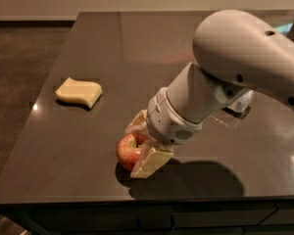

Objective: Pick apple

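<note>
The red apple (126, 152) with a yellow-green patch near its top rests on the dark table (88, 48), close to the front edge. My gripper (134, 151) comes down from the right, at the end of the big white arm (235, 58). Its two pale fingers sit on either side of the apple: one finger (136, 123) behind it, the other finger (150, 162) in front of it. Both press against the apple's skin. The apple's right side is hidden by the front finger.
A pale yellow wavy sponge (79, 92) lies on the table's left part. The table's front edge (137, 199) runs just below the apple. A small white object (241, 103) sits behind the arm at the right.
</note>
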`<act>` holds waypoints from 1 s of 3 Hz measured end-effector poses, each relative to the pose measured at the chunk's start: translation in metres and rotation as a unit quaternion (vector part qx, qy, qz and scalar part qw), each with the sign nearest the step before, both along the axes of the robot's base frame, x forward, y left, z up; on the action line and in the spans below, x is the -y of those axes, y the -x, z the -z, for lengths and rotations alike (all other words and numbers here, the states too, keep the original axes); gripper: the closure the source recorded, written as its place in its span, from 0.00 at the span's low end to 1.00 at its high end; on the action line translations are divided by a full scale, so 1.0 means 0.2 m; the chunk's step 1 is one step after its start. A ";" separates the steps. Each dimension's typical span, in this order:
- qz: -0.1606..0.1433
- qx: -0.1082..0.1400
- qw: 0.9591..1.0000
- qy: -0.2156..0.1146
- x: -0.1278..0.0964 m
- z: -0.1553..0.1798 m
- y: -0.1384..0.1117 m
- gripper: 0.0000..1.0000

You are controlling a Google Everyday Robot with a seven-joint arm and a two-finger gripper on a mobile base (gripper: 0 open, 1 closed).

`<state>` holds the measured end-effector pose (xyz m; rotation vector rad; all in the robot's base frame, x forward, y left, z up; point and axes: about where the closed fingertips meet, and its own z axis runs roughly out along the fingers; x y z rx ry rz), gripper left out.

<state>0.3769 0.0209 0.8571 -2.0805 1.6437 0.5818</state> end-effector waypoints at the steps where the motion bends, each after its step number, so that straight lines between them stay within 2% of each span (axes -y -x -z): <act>1: 0.010 0.001 1.000 -0.013 0.04 -0.12 -0.04 0.88; 2: 0.012 -0.004 1.000 -0.021 0.10 -0.28 -0.08 1.00; 3: 0.006 -0.014 1.000 -0.024 0.14 -0.41 -0.09 1.00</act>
